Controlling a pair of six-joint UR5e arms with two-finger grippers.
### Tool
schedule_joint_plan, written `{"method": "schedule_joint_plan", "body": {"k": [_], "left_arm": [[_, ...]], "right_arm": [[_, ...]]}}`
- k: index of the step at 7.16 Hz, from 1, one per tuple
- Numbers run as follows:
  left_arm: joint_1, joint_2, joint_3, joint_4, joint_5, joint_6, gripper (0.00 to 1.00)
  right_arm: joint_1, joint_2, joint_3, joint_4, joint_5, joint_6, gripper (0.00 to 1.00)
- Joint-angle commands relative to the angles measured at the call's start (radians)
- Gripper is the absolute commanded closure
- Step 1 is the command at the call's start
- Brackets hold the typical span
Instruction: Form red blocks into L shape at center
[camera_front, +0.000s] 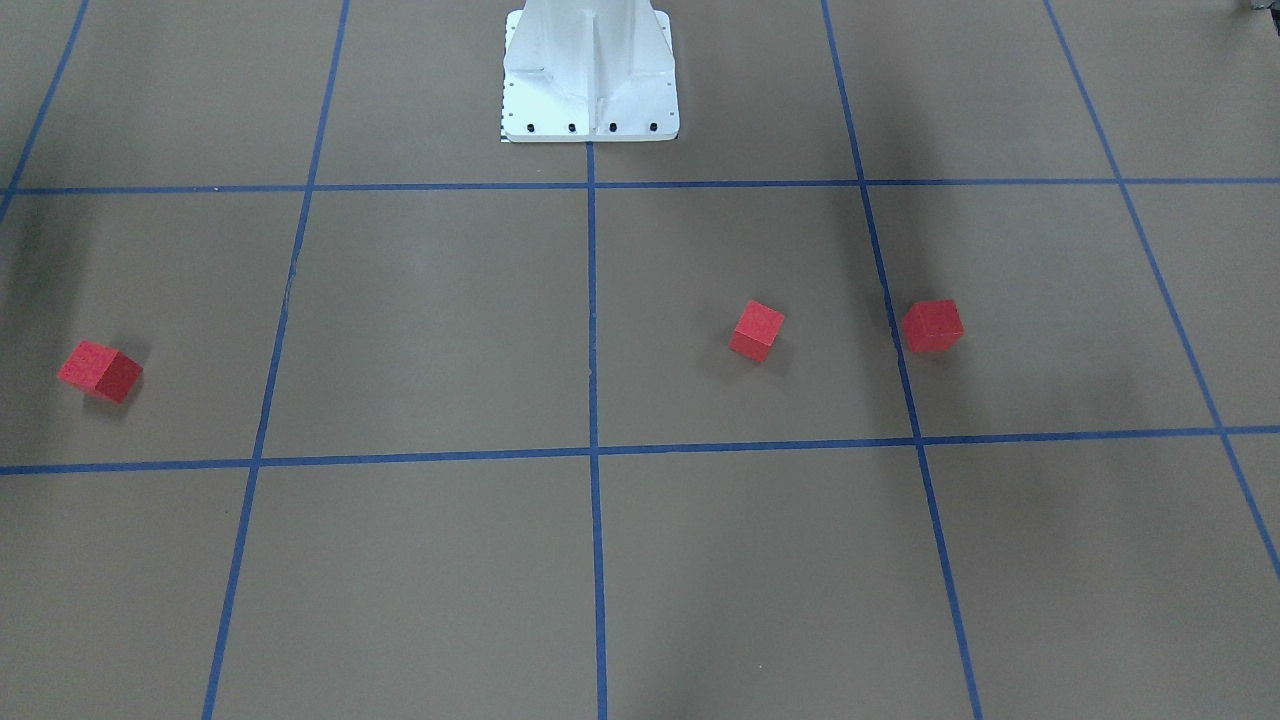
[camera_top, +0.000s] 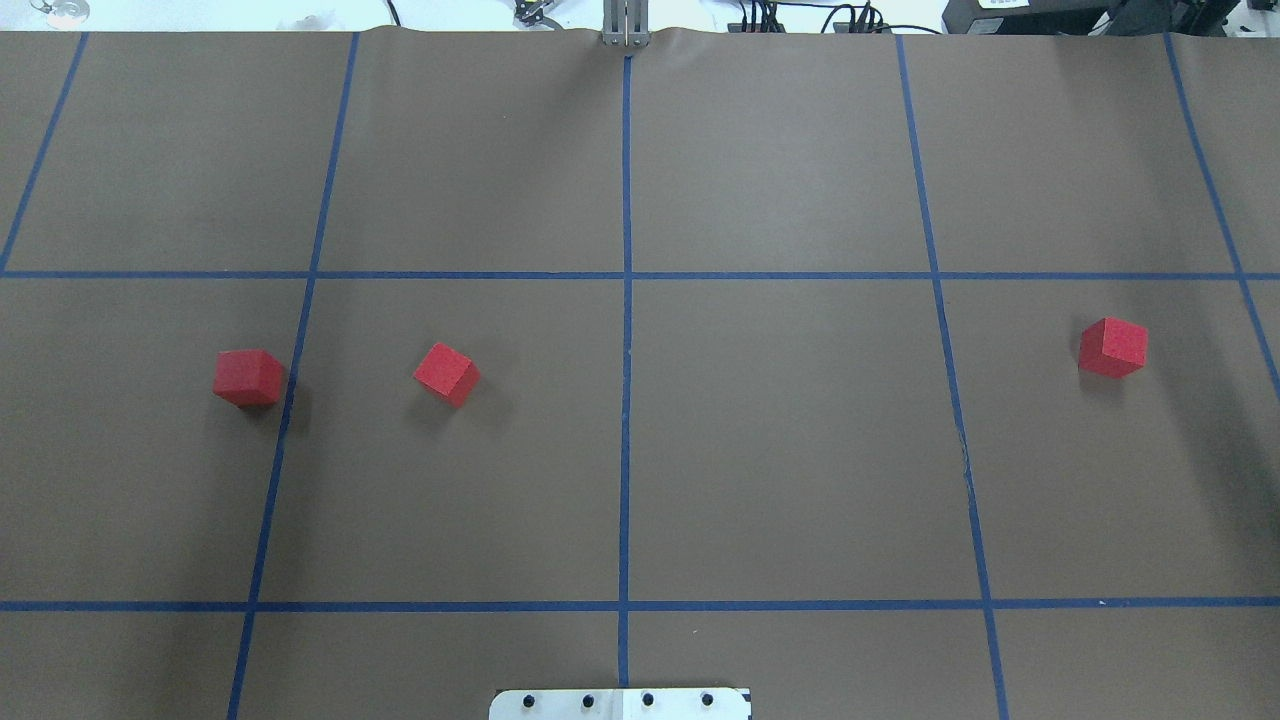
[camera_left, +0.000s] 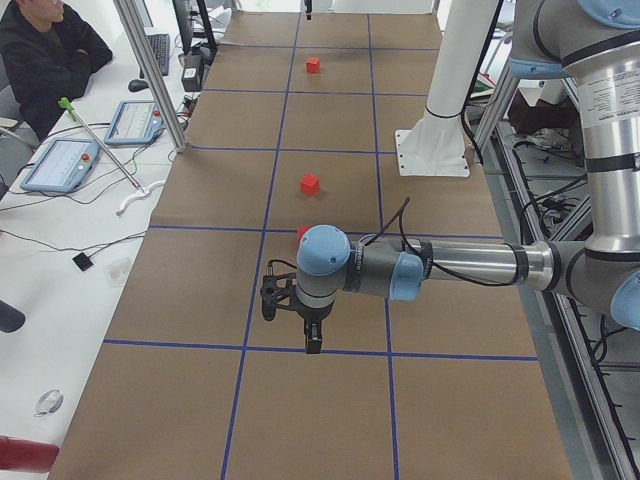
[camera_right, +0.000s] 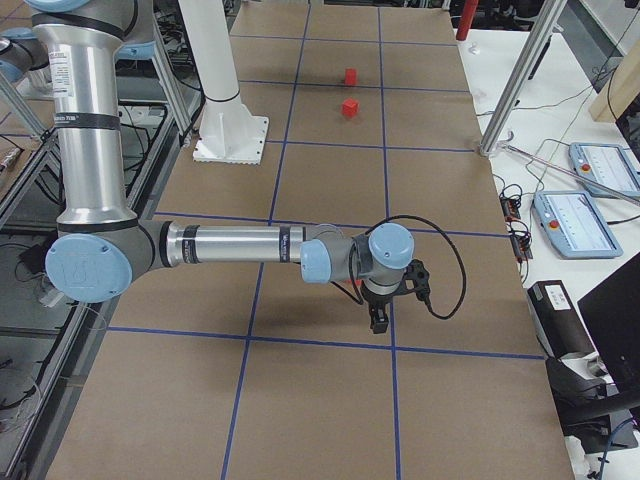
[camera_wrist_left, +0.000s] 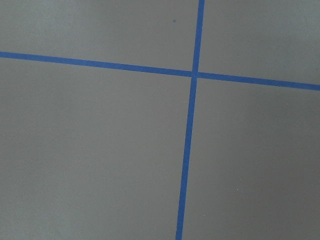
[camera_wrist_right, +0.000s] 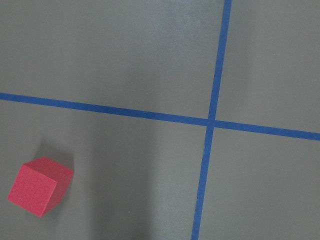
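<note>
Currently red blocks (camera_top: 447, 374) sit scattered — two on my left, one far right, none at center (camera_top: 626, 400). My jaws' state: cannot tell. Risk — pinching a skewed block's corners could spin it away.

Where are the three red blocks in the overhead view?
Left red block (camera_top: 248, 376): overhead view, middle of the cube.
Middle red block (camera_top: 442, 367): overhead view, on its top face.
Right red block (camera_top: 1112, 347): overhead view, middle of the cube.
</note>
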Motion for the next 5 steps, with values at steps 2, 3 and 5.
{"method": "schedule_joint_plan", "body": {"k": [2,3,5], "left_arm": [[0.000,0.007,-0.005,-0.009,-0.001,0.003,0.00],[0.000,0.010,-0.005,-0.019,-0.003,0.003,0.00],[0.000,0.010,-0.005,-0.018,-0.018,0.003,0.00]], "right_arm": [[-0.096,-0.005,-0.008,0.028,-0.010,0.031,0.01],[-0.130,-0.003,-0.009,0.038,-0.012,0.082,0.01],[-0.171,-0.003,-0.006,0.117,-0.012,0.286,0.03]]}}
